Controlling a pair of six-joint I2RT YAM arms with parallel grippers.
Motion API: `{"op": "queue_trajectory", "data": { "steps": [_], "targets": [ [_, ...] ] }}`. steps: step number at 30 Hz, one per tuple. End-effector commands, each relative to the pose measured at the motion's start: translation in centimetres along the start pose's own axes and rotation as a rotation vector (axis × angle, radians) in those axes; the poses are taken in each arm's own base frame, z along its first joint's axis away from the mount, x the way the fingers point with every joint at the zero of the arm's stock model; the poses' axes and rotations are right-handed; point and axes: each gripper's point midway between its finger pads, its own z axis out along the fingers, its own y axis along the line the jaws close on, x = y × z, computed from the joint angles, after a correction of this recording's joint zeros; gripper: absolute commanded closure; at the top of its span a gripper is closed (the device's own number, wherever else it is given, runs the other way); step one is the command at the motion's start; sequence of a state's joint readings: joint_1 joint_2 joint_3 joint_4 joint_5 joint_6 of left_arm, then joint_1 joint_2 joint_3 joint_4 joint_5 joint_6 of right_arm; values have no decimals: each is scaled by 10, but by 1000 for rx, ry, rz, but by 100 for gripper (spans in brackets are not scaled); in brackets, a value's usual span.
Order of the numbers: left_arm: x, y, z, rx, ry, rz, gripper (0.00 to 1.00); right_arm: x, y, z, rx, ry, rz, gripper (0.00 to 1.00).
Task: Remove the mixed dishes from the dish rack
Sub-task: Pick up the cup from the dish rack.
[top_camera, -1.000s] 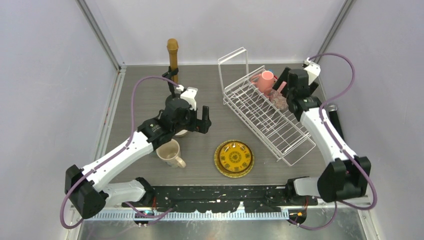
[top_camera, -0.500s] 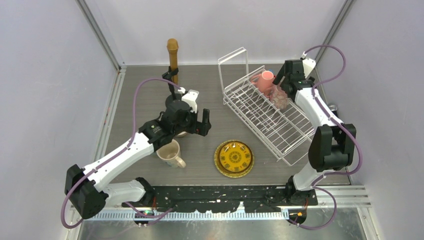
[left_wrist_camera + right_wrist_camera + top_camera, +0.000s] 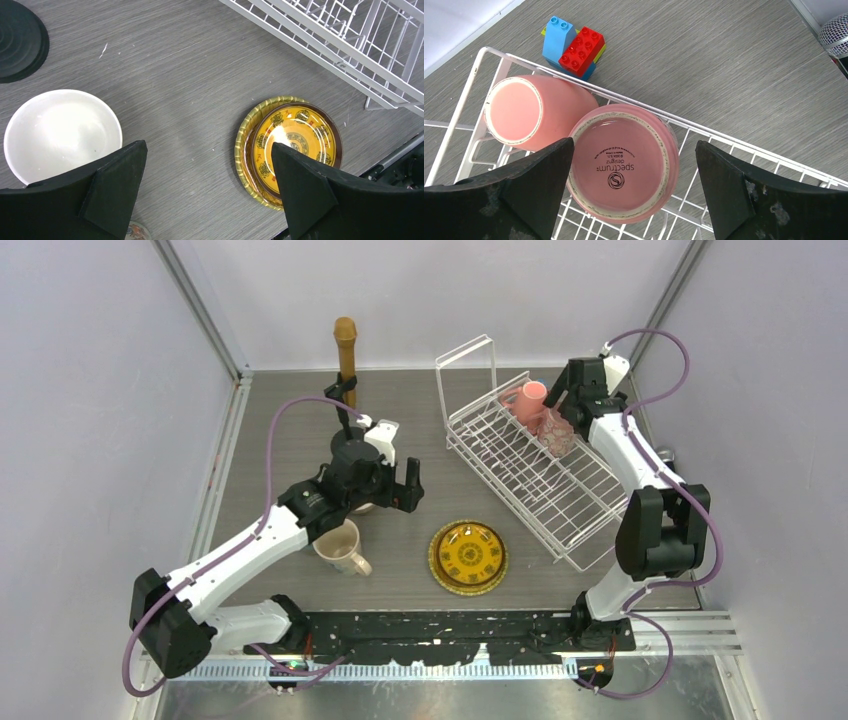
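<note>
Right wrist view looks straight down into the far end of the white wire dish rack (image 3: 724, 137), where two pink mugs sit. One upturned mug (image 3: 624, 162) shows its printed base, and a second pink mug (image 3: 531, 112) leans beside it, apparently touching. The right gripper (image 3: 631, 147) hovers over the upturned mug with its jaws spread wide, one on each side, holding nothing. The mug looks like glazed ceramic, so it is probably rigid, fairly heavy, slick and breakable. A firm pinch across the body below the base ring seems safest, though the neighbouring mug crowds one side. The left gripper (image 3: 207, 147) is also wide apart and empty above the table (image 3: 190, 75), between a white bowl (image 3: 62, 130) and stacked yellow patterned plates (image 3: 290, 150).
</note>
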State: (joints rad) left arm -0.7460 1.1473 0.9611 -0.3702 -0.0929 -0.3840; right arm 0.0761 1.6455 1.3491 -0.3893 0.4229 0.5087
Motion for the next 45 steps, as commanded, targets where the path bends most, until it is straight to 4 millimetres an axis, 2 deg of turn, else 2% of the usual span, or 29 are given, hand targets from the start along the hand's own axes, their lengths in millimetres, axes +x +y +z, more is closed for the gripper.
{"op": "queue_trajectory", "data": {
  "steps": [1,5,8,14,26,29,36,45],
  "targets": [
    [-15,-8,-2,40,-58,10,0,-24,5,-10,-13,-58,30,0],
    [-16,-8,-1,43,-61,15,0,-36,2,-22,-14,-93,53,0],
    [-15,-8,0,42,-58,22,0,-35,6,-25,-41,-97,69,0],
    [-13,-8,1,42,-52,24,0,-34,16,-18,-77,-92,89,0],
    [-7,-7,5,44,-38,22,0,9,25,12,-37,48,14,0],
    [-6,-6,5,38,-34,20,0,21,18,16,8,75,-15,0],
    [-3,-5,8,36,-29,20,0,44,7,13,82,137,-54,0],
    [-1,-5,8,33,-25,16,0,59,-6,14,159,144,-81,0]
  ]
}}
